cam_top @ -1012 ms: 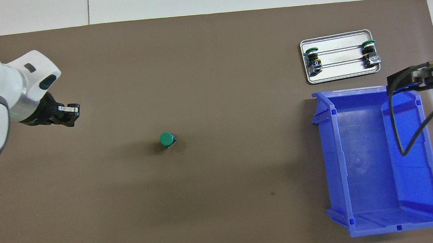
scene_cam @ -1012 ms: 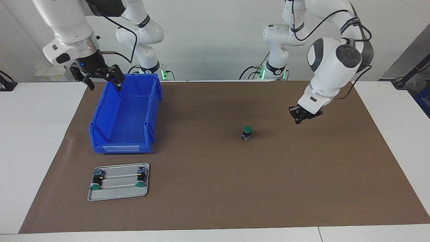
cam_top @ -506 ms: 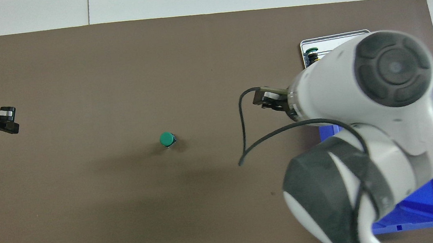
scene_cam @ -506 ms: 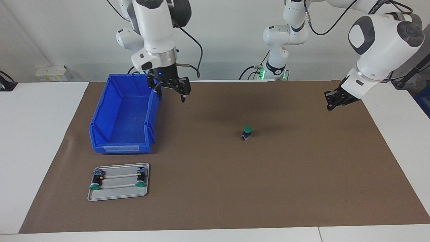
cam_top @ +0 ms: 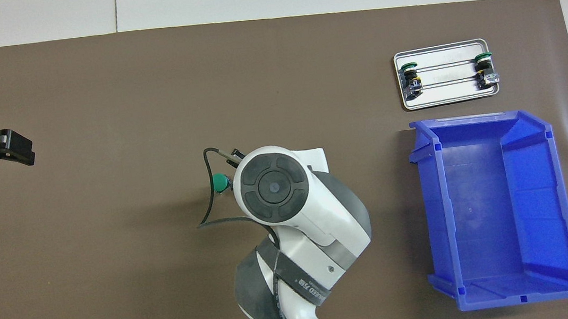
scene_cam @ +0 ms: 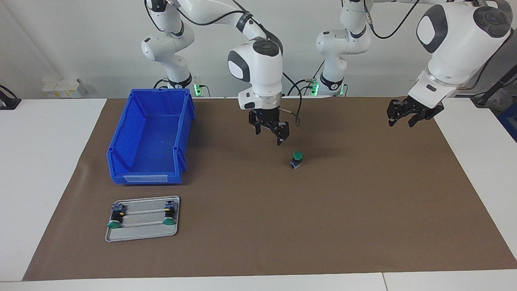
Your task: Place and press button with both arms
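Big brown mat [scene_cam: 363, 226] covers most of the table. Sitting on it at the right arm's end is an empty blue bin [scene_cam: 150, 137], with a small metal tray [scene_cam: 141, 233] farther from the robots than the bin, holding two buttons lying on their sides.

The right gripper [scene_cam: 270, 130] hangs open over the middle of the mat, empty, just above and beside the button [scene_cam: 297, 159] but not touching it. The facing view makes that gap obvious. From overhead the right arm's wrist blocks the gripper completely and nearly all of the green cap [cam_top: 220, 182] peeks out next to it.

The button stands upright mid-mat, cap up. The left gripper [scene_cam: 405, 114] hovers over the mat's edge at its own end, jaws spread, holding nothing.
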Controlling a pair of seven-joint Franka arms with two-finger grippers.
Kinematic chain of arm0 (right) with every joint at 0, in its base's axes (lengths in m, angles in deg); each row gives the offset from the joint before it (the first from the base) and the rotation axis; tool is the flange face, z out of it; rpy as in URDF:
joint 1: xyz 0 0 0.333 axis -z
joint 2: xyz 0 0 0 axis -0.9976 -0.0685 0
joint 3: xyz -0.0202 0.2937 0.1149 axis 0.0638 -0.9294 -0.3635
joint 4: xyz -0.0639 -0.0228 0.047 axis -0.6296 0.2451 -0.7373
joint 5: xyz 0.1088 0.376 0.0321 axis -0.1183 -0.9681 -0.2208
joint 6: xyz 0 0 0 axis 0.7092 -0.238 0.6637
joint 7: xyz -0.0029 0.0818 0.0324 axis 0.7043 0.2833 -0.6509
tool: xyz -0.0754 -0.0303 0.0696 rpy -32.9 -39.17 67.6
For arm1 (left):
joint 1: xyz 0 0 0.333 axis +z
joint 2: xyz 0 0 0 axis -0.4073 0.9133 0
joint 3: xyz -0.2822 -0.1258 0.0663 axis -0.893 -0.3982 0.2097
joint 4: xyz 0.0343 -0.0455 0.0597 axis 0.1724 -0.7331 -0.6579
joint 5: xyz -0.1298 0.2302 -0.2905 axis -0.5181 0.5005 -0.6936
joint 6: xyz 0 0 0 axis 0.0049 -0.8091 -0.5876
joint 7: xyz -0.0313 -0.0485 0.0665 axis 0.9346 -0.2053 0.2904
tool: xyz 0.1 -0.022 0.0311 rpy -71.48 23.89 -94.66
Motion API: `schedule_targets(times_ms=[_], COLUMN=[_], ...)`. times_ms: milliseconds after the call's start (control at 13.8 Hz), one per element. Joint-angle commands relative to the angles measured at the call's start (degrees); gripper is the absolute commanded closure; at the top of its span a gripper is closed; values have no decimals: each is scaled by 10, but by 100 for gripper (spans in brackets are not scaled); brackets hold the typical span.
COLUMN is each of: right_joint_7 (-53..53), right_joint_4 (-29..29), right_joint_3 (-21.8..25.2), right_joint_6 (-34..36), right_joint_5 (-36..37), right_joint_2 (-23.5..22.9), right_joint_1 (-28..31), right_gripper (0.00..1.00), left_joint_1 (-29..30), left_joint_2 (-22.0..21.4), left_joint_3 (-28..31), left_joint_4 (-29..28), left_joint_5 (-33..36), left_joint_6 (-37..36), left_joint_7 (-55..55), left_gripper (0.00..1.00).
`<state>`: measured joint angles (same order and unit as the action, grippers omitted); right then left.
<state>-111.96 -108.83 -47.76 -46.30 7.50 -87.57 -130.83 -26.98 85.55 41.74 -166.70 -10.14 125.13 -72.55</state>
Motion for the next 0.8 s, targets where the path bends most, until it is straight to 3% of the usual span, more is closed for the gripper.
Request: schedule_targets(times_ms=[0, 145, 362, 723], right_joint_7=[-66, -101, -106, -116], right_joint_4=[44, 101, 105, 105], right_joint_3=[3, 3, 3, 3], right_joint_6=[-11, -12, -48, -95], right_joint_5=[-2, 5, 4, 5], right_joint_2=[-51, -124, -142, -164], right_joint_1=[-20, -47, -49, -44], right_gripper=[0, 0, 0, 0], left_joint_1=[-8, -8, -8, -6], left_joint_2=[-9, -25, -52, -54], left_joint_3=[5, 5, 5, 6], left_joint_4=[-19, -58, -128, -128], left_joint_5=[12, 12, 12, 11], left_joint_6=[26, 62, 142, 137], left_joint_7=[1, 2, 1, 2], left_gripper=[0, 0, 0, 0])
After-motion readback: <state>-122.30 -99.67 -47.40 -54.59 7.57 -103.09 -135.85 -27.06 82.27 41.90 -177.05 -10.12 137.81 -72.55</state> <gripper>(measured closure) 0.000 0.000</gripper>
